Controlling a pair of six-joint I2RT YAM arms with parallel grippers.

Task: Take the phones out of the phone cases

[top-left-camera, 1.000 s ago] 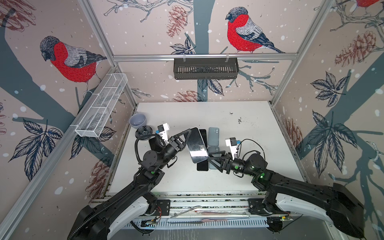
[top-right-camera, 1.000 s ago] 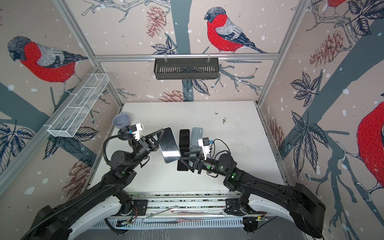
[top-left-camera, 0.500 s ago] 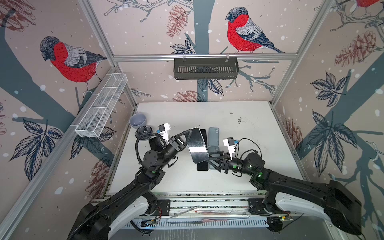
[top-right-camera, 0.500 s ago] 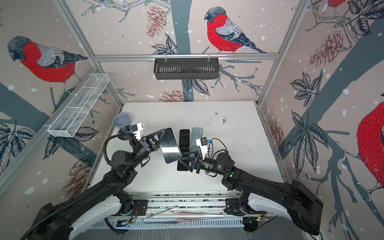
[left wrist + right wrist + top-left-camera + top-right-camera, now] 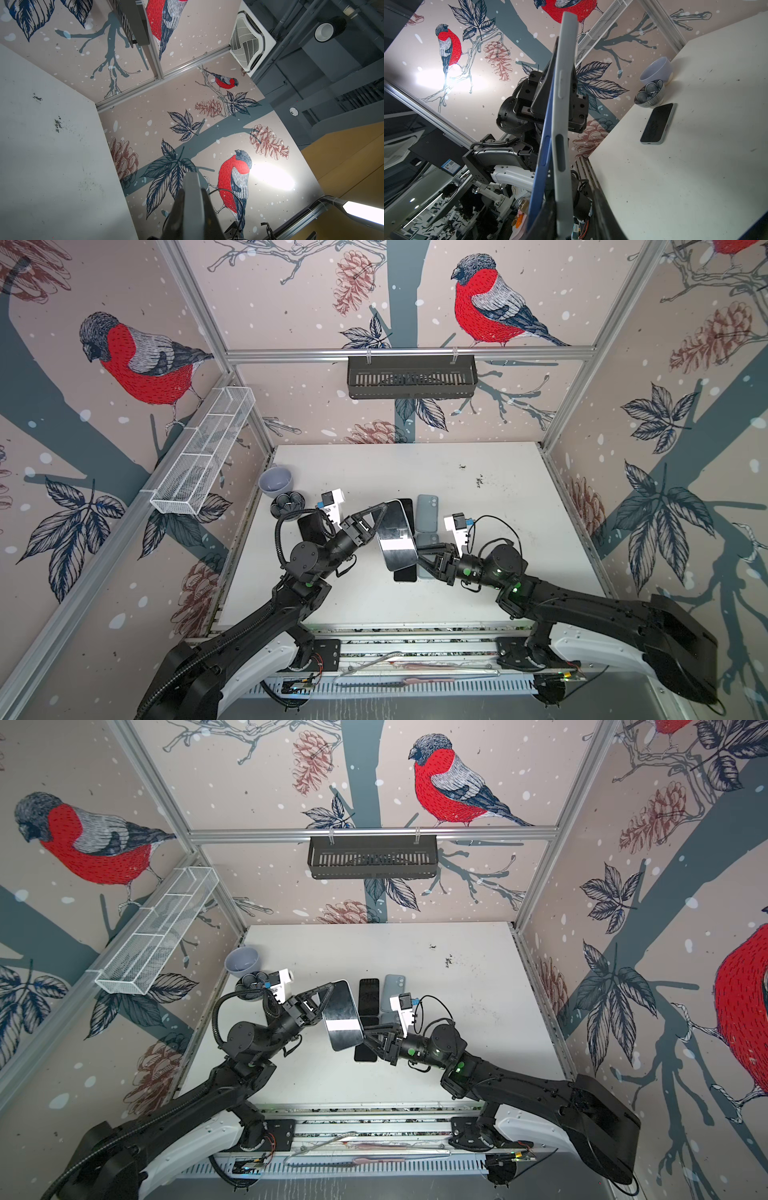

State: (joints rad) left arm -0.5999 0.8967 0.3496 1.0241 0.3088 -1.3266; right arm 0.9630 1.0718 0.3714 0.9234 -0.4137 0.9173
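Left jaws gripping phone (image 5: 397, 537), scuffed table (image 5: 478, 605), wallpaper (image 5: 291, 302)

Arms angled inward, left end effector (image 5: 384, 512) clamped (right end effector (image 5: 419, 556) facing it).

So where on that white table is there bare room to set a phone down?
Bare: the far half of the table, up to the back wall, and the strip along the right wall. Crowded: mid-table around the lying phones, and by the bowls at the left.
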